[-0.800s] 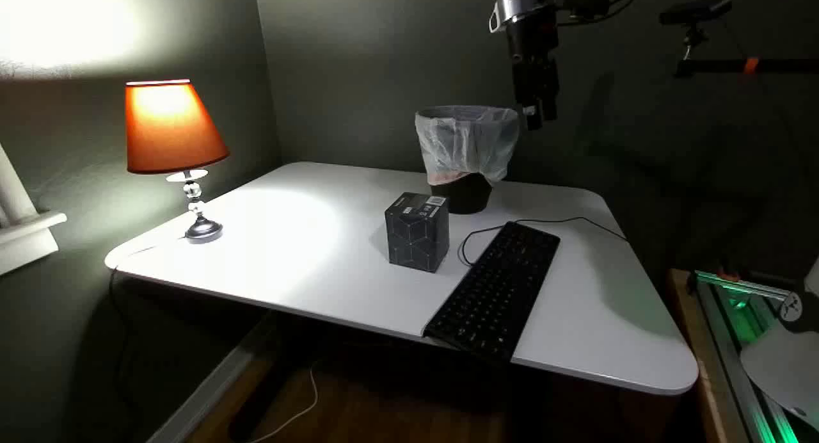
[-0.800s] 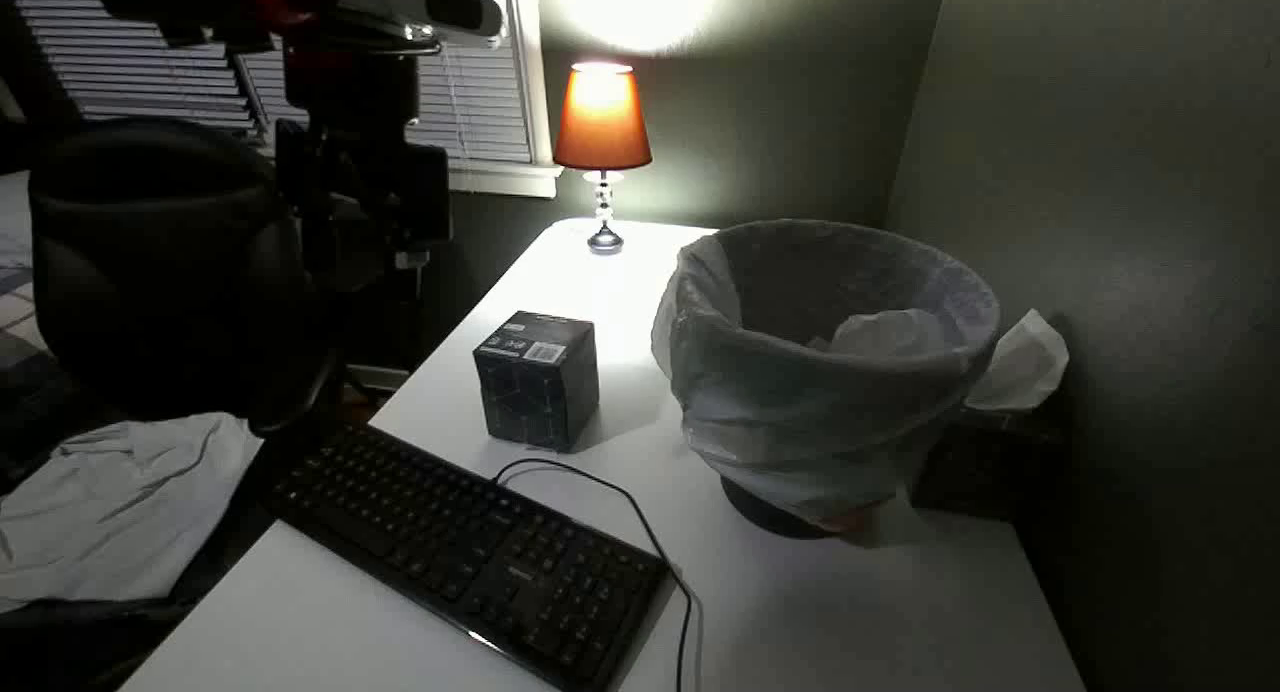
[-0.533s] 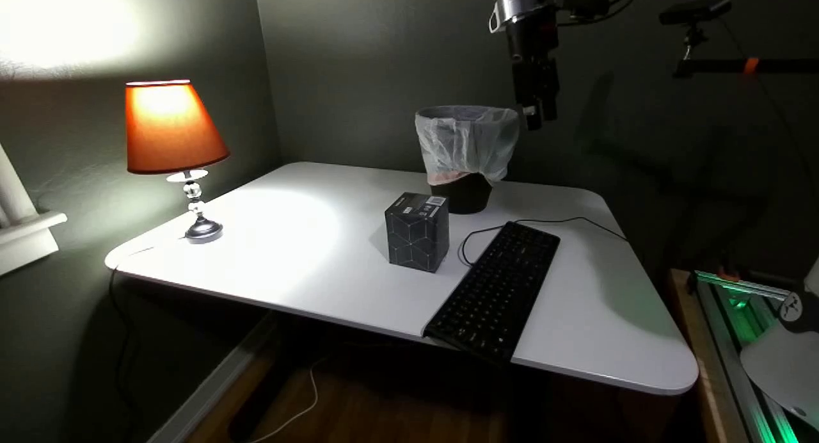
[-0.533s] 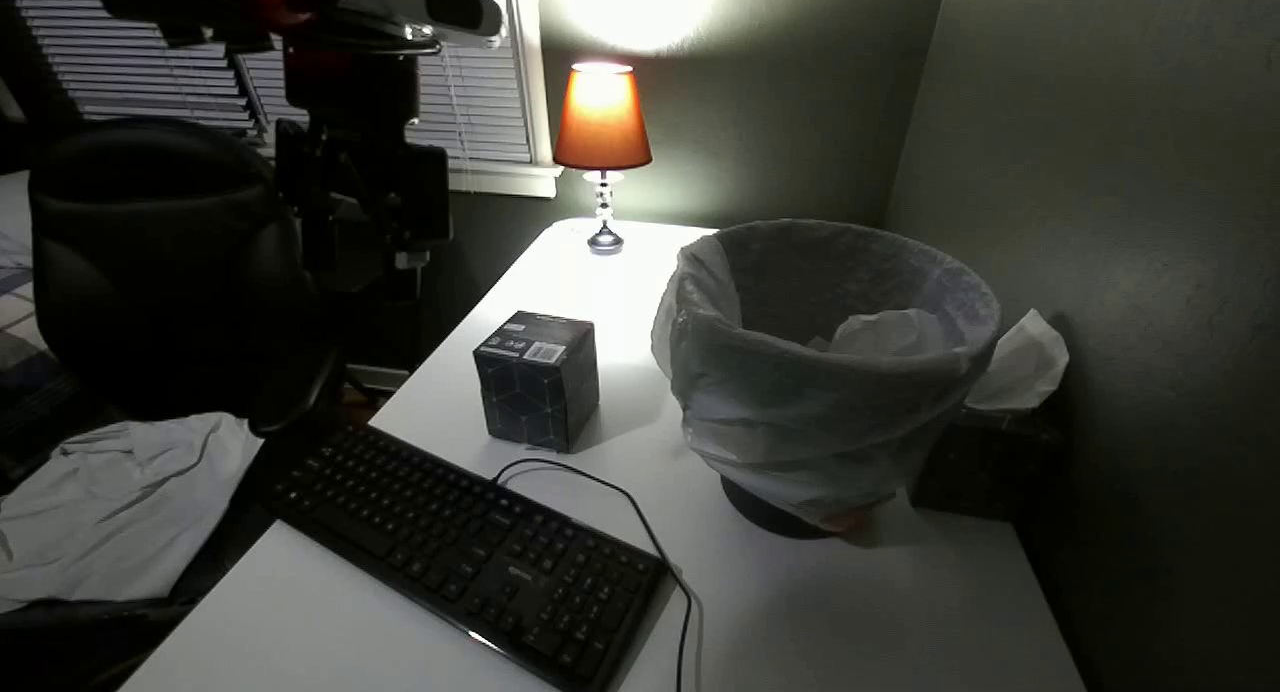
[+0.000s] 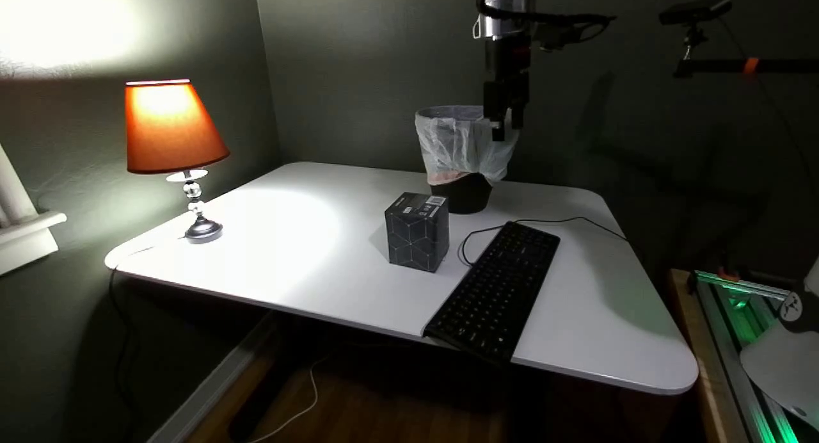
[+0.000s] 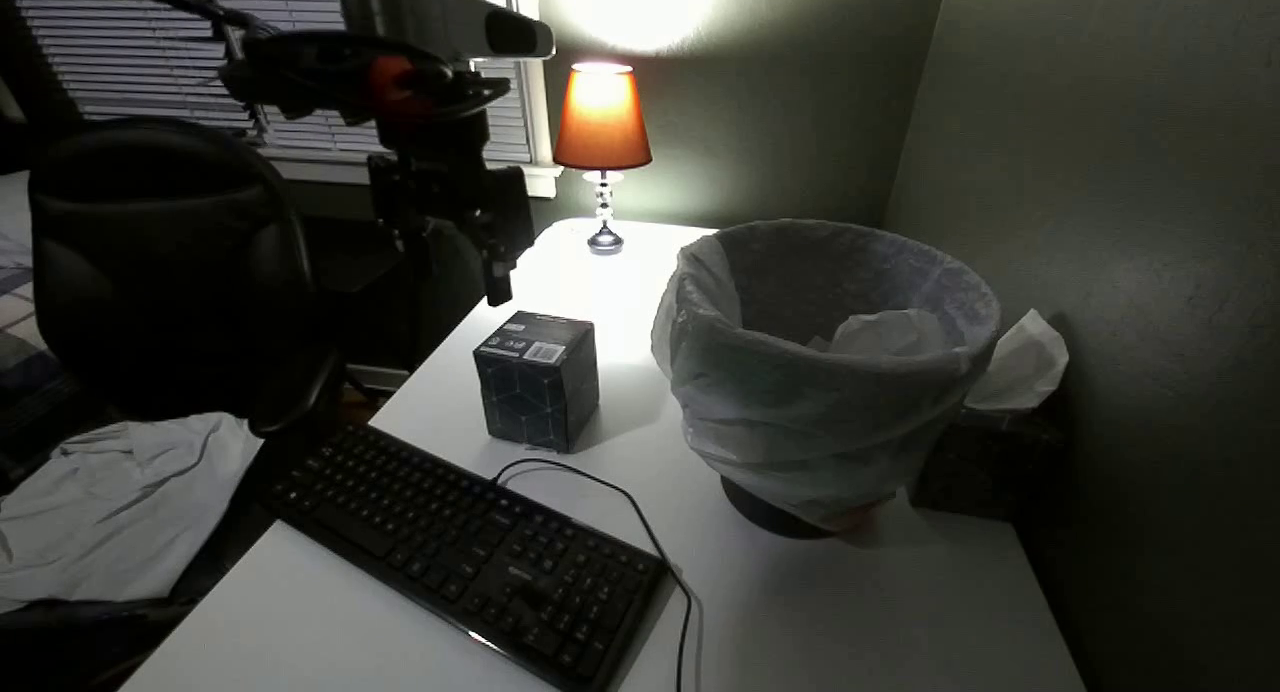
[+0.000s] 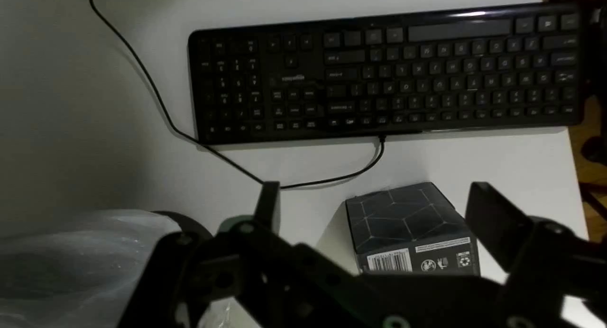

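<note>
In the wrist view, with the clock centred between the tips of the gripper (image 7: pixel 376 197), left to right: a plastic-lined trash can (image 7: pixel 95 266) fills the stretch between 8 and 9 o'clock, apart from the gripper; a thin black cord (image 7: pixel 154 85) comes in from 10 o'clock and bends round to the keyboard (image 7: pixel 386 77); that keyboard lies flat at 12 o'clock on a white desk (image 7: pixel 303 159), its long axis stretching from 9 toward 3; the gripper itself is spread wide and holds nothing; a dark box (image 7: pixel 403 219) stands on the desk at 4 o'clock, showing between the two tips though nearer the one on the 3 o'clock side; it is nearly a cube, so no long axis stands out; in both exterior views the gripper hangs higher than the box, with a gap between them, touching nothing.
</note>
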`<state>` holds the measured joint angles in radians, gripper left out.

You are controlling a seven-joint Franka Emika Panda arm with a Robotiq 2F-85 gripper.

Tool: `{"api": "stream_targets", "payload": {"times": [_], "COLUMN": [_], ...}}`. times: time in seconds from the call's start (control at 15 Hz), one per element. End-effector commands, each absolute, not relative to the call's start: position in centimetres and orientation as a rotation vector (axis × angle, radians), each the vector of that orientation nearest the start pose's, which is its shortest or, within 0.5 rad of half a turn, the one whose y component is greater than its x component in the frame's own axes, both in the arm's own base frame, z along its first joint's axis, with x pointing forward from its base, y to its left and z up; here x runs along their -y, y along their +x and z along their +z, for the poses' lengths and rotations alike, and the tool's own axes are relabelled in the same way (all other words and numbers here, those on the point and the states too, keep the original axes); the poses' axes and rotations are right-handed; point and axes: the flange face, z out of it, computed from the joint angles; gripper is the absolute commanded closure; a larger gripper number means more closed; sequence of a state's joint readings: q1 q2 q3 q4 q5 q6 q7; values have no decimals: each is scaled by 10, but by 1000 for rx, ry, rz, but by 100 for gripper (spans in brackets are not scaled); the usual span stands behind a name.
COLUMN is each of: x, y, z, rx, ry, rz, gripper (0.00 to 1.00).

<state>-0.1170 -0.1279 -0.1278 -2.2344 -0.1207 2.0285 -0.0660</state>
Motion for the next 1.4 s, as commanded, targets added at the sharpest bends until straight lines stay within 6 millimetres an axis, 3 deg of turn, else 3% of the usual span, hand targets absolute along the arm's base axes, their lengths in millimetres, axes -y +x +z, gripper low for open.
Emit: {"api": "stream_targets", "payload": {"times": [0.0, 0.13, 0.2, 0.33, 0.53, 1.07, 1.33], "x": [136, 141, 134, 137, 138, 159, 170], "y": [490, 496, 490, 494, 496, 512, 519], "z": [386, 366, 383, 368, 365, 373, 365], "rx": [-62, -11, -73, -50, -40, 417, 422], "ry": [-3221, -3234, -3218, -3220, -3221, -3016, -2939], "rz": [156, 195, 170, 196, 204, 14, -66], "gripper": [0, 0, 0, 0, 0, 0, 0]}}
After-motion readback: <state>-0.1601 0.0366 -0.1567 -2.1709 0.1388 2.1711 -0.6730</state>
